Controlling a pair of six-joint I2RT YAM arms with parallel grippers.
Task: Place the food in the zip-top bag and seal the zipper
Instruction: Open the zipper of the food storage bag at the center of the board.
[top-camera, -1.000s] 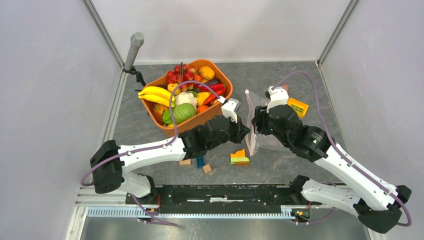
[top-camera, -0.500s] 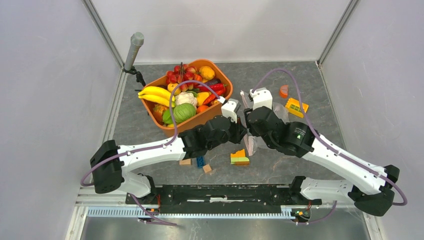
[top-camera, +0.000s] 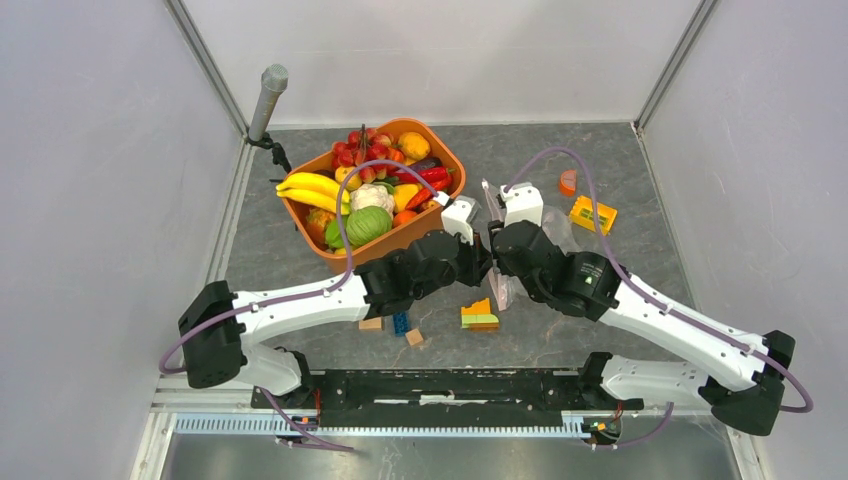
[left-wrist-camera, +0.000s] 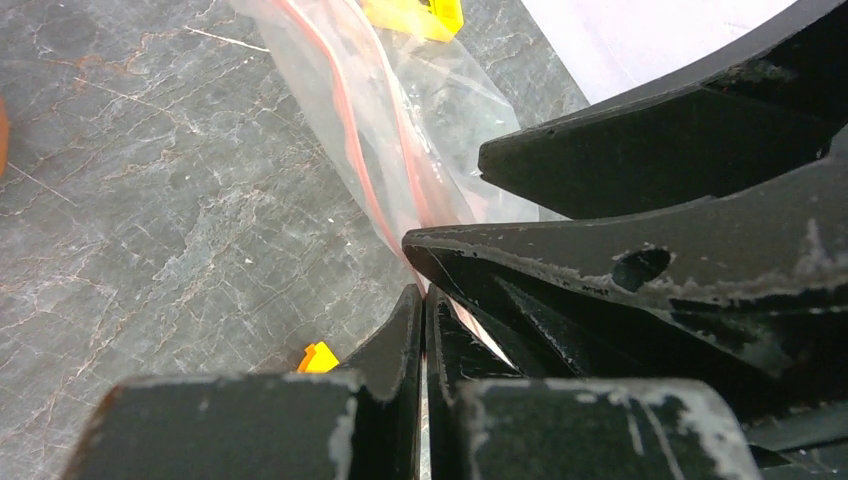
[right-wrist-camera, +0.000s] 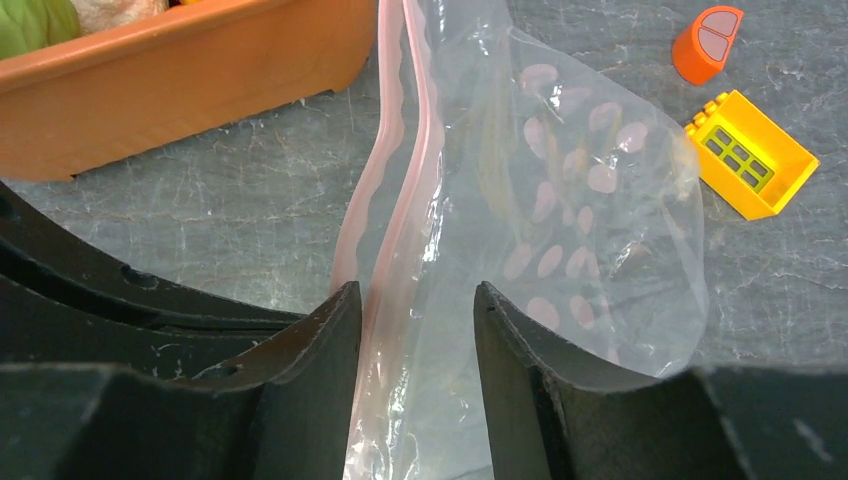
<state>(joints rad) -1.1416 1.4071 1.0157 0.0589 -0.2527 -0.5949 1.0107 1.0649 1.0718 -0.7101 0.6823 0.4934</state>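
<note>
The left arm (top-camera: 300, 305) stretches out low toward the zip-top bag (right-wrist-camera: 600, 200) from the bag's left. The left gripper (left-wrist-camera: 425, 300) is pinched tight on the bag's pink edge. The right arm (top-camera: 680, 325) comes in from the bag's right with its elbow bent, and the right gripper (right-wrist-camera: 418, 292) meets the other almost tip to tip, its fingers standing apart astride that same edge.

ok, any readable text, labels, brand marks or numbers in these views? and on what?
No readable text in any view.
Bag: only pale pink oval spots, no letters.
Yellow block: a window grid, no writing.
Orange half-disc: pale segments, no writing.
Right arm: a tiny mark on the dark joint, too small to read.
</note>
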